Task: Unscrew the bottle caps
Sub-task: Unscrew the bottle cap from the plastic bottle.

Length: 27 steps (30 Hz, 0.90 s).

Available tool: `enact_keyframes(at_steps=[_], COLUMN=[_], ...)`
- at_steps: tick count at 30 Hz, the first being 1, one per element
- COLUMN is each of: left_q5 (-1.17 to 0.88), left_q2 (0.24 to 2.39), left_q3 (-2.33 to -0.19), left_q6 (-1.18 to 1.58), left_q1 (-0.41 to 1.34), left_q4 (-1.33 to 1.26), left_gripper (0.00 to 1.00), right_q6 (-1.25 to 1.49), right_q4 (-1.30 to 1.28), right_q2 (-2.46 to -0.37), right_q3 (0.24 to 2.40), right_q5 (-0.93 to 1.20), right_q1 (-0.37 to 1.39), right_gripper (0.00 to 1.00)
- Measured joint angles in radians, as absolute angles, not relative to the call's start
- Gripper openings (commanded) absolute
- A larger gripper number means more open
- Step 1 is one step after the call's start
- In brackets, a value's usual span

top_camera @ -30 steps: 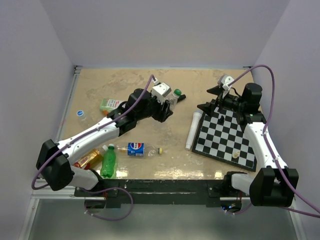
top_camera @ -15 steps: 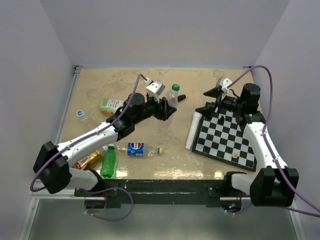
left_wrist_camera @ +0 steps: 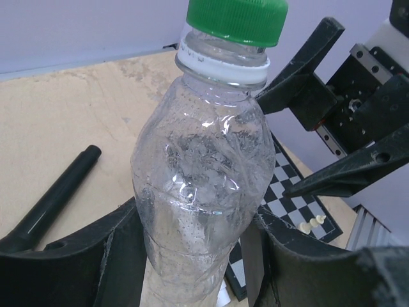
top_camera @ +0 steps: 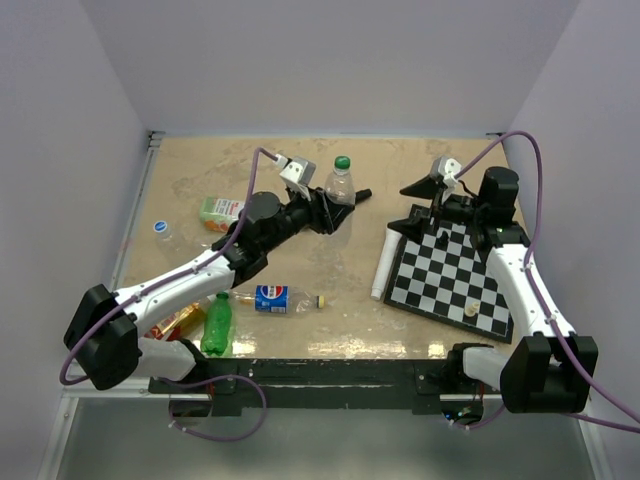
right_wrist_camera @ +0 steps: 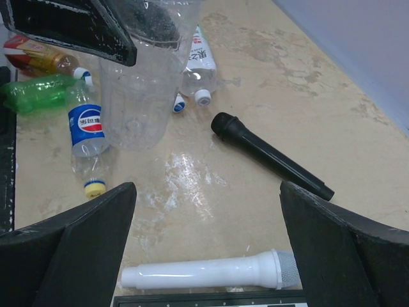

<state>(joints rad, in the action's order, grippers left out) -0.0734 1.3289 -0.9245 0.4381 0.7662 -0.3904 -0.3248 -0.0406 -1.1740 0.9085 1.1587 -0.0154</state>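
Note:
A clear crinkled bottle [top_camera: 340,186] is held upright in the air with its green cap [top_camera: 342,162] screwed on, above the back middle of the table. My left gripper [top_camera: 333,209] is shut on the lower body of this bottle [left_wrist_camera: 201,192], one finger on each side, and the cap [left_wrist_camera: 236,19] rises above them. My right gripper [top_camera: 410,204] hangs open just to the right of the bottle level with its body, touching nothing; its fingers [left_wrist_camera: 307,89] show behind the bottle. In the right wrist view the right gripper [right_wrist_camera: 208,236] frames a white and a black microphone on the table, with the held bottle [right_wrist_camera: 137,96] at upper left.
A Pepsi bottle [top_camera: 270,298] with a yellow cap [top_camera: 321,302], a green bottle [top_camera: 217,325] and an amber bottle [top_camera: 178,318] lie front left. A carton [top_camera: 220,210] and blue cap [top_camera: 160,227] sit left. A black microphone [right_wrist_camera: 268,155], white microphone [top_camera: 385,260] and chessboard [top_camera: 450,270] lie right.
My left arm has risen a little and swung the clear bottle from leaning to upright, its cap now up. The right gripper edged slightly left.

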Motion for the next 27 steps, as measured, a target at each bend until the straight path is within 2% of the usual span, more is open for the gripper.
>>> enact_keyframes(at_steps=[27], left_q5=[-0.003], left_q2=[1.377], left_q3=[-0.883], left_q6=[0.596], left_q1=[0.766], left_q4=[-0.677], left_gripper=[0.14], right_q6=[-0.147], right_q4=[0.105], right_q2=[-1.187], right_q3=[0.906], right_q5=[1.204], right_q1=[0.026], right_gripper=[0.98])
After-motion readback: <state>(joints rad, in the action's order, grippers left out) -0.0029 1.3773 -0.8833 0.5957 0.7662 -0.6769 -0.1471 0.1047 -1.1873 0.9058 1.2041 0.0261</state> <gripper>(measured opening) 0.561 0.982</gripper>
